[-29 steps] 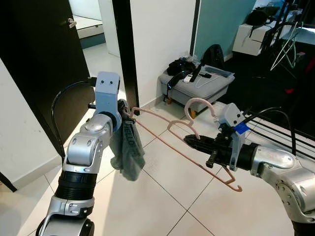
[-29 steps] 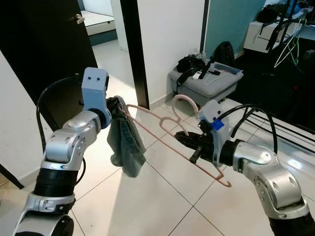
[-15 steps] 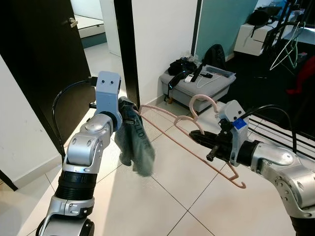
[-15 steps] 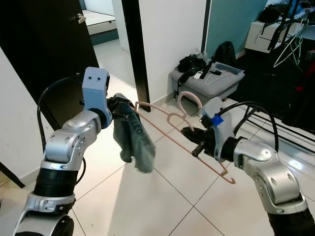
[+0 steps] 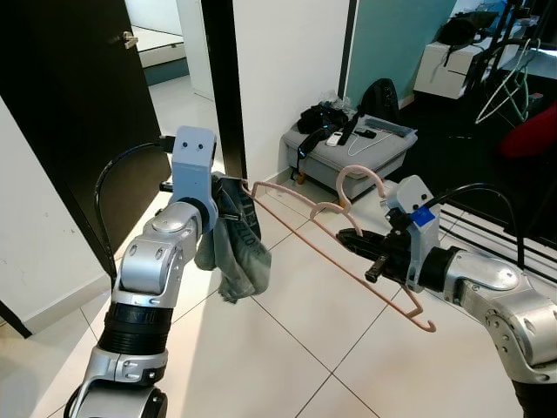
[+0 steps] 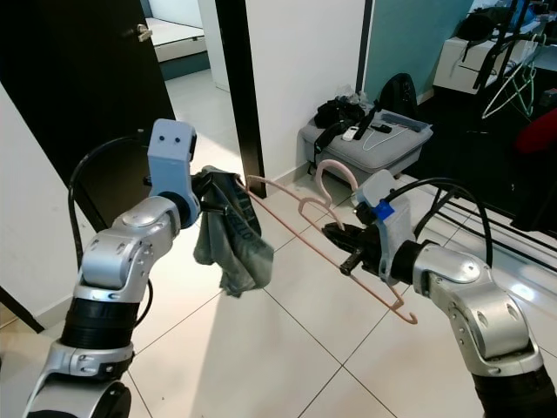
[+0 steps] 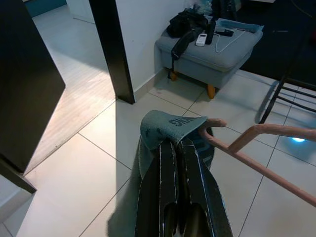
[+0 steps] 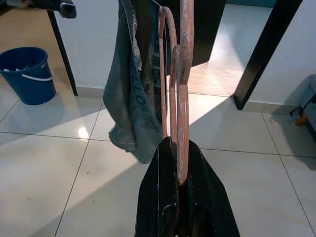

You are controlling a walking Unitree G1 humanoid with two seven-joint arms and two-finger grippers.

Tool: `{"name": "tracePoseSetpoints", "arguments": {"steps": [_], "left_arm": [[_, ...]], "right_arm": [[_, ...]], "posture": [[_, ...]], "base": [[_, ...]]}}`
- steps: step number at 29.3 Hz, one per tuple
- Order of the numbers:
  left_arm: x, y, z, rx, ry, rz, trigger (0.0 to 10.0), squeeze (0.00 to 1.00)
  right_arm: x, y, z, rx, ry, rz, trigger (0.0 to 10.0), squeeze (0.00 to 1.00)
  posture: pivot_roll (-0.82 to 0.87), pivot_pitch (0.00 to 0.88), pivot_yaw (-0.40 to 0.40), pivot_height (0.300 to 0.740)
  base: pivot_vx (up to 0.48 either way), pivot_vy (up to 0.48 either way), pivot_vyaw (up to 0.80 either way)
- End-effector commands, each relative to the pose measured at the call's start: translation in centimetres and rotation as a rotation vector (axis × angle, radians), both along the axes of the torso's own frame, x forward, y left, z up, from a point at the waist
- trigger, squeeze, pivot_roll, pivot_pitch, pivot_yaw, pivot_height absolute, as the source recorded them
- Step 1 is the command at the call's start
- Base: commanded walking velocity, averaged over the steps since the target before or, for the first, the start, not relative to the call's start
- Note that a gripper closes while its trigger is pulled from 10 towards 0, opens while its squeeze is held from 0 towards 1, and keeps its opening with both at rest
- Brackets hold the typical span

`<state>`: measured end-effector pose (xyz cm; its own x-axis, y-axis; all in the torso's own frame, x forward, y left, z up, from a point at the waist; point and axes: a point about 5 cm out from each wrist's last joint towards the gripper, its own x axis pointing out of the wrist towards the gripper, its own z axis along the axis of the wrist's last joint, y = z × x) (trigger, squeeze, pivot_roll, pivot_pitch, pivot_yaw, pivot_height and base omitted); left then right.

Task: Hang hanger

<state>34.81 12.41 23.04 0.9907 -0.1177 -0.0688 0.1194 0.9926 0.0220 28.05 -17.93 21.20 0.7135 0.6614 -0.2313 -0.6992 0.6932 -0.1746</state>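
Note:
A pink wire hanger is held in the air between my two arms, over the tiled floor. My right gripper is shut on it just below its hook, and the wrist view shows the hanger pinched between the black fingers. My left gripper is shut on a grey-blue cloth that hangs beside the hanger's far left end. In the left wrist view the cloth folds over the fingertips beside the hanger's tip.
A grey padded stool piled with black bags stands by the white wall. A dark door lies to my left. A drying rack's black rails run at right, with hangers hanging behind. A blue bucket sits on the floor.
The cloth has swung back from the right and now hangs closer under my left gripper. The hanger and right gripper have barely moved.

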Motion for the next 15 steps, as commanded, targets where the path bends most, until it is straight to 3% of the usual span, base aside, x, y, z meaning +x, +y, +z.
{"name": "tracePoseSetpoints", "arguments": {"steps": [1, 5, 15], "left_arm": [[-0.2, -0.1, 0.1, -0.006, -0.014, -0.009, 10.0, 0.0], [-0.3, -0.6, 0.1, -0.031, -0.005, -0.028, 10.0, 0.0], [-0.5, -0.8, 0.4, -0.062, -0.003, -0.038, 10.0, 0.0]], "right_arm": [[-0.2, 0.4, 0.0, 0.005, 0.002, 0.031, 10.0, 0.0], [-0.9, 1.2, -1.1, -0.022, 0.053, 0.086, 10.0, 0.0], [-0.6, 1.4, -1.6, -0.03, 0.065, 0.054, 10.0, 0.0]], "posture": [[-0.1, 0.0, 0.027, 0.731], [-0.1, 0.0, 0.027, 0.731], [-0.09, 0.0, 0.029, 0.731]], "base": [[0.0, 0.0, 0.0], [0.0, 0.0, 0.0], [0.0, 0.0, 0.0]]}}
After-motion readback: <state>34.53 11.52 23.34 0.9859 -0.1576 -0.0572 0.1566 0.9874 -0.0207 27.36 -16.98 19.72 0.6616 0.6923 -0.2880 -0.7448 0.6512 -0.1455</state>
